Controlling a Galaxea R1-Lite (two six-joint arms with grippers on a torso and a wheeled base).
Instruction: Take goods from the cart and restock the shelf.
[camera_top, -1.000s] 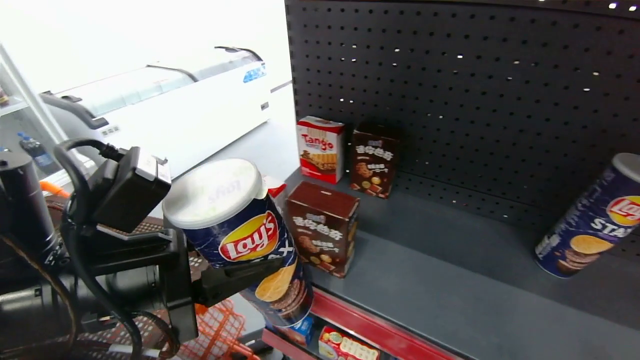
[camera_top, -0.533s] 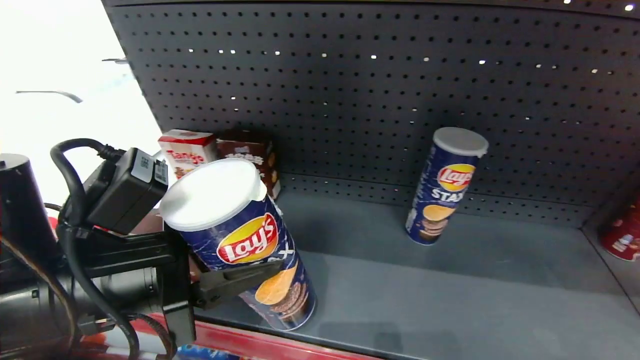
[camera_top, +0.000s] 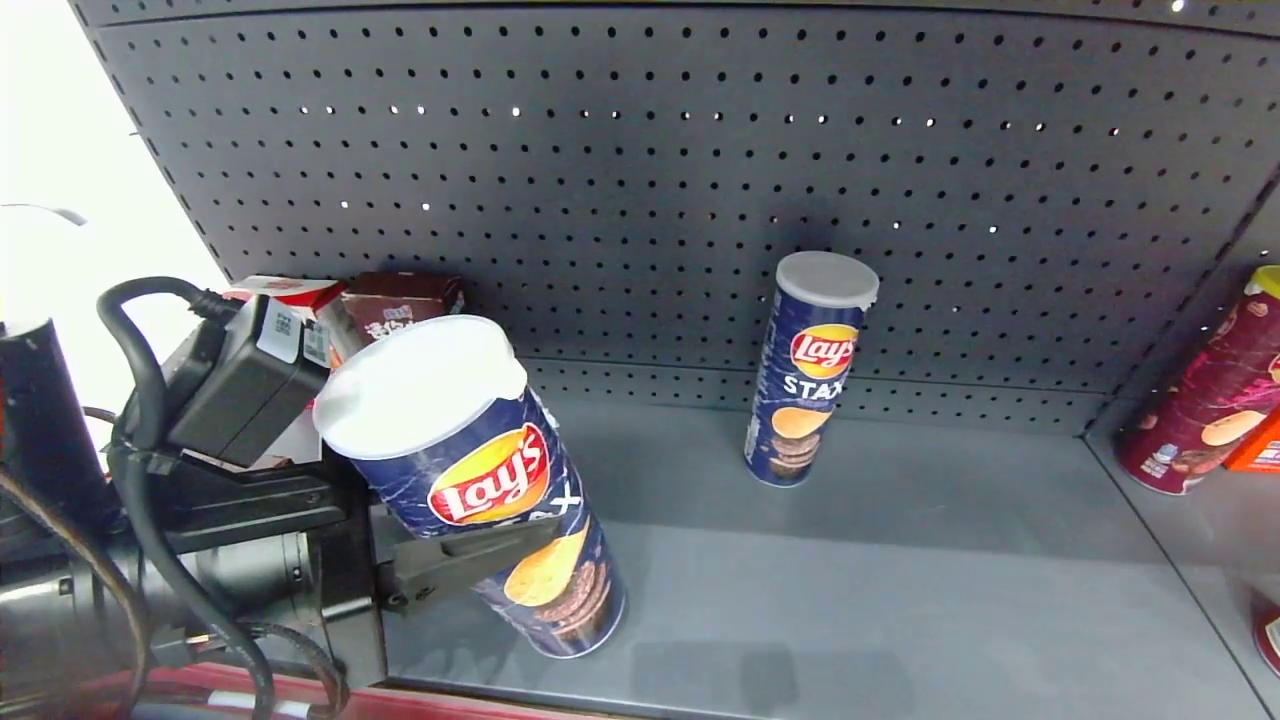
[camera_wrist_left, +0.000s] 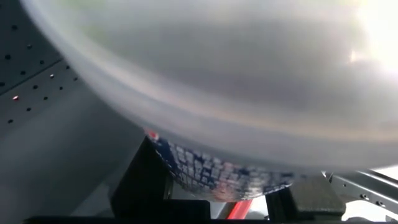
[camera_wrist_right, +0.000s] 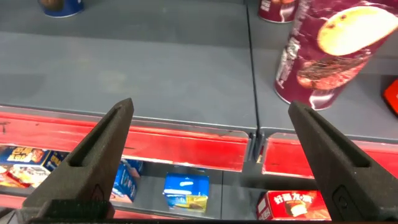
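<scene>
The left hand (camera_top: 490, 548) is closed on a blue chip can (camera_top: 480, 470), clamping its side about halfway down. One finger (camera_top: 450, 565) lies across the front of the can, and the other is hidden behind it. The can is tilted, with its white lid (camera_top: 415, 385) up and toward the camera and its base down over the front left part of the shelf (camera_top: 900, 590). I cannot tell whether the base touches the shelf.

In the left wrist view the lid (camera_wrist_left: 205, 81) sits right in front of the camera, with the can's blue wall (camera_wrist_left: 211, 177) below it between the two dark fingers (camera_wrist_left: 146, 186).

A second blue can (camera_top: 810, 380) stands upright at the back of the same shelf, just in front of the pegboard (camera_top: 700, 170) and well apart from the held can. Behind the left hand, at the shelf's left end, are a red-and-white box (camera_top: 290, 290) and a brown box (camera_top: 405, 300). A maroon can (camera_top: 1200, 410) stands in the next bay to the right.

The right hand (camera_wrist_right: 211, 109) is open and holds nothing, its fingers (camera_wrist_right: 106, 155) spread wide. It hangs in front of the shelf's red front rail (camera_wrist_right: 186, 149), near the divider (camera_wrist_right: 252, 74) between the two bays. The maroon can (camera_wrist_right: 323, 50) stands just past the divider, and small snack packs (camera_wrist_right: 186, 190) lie on the lower shelf.
</scene>
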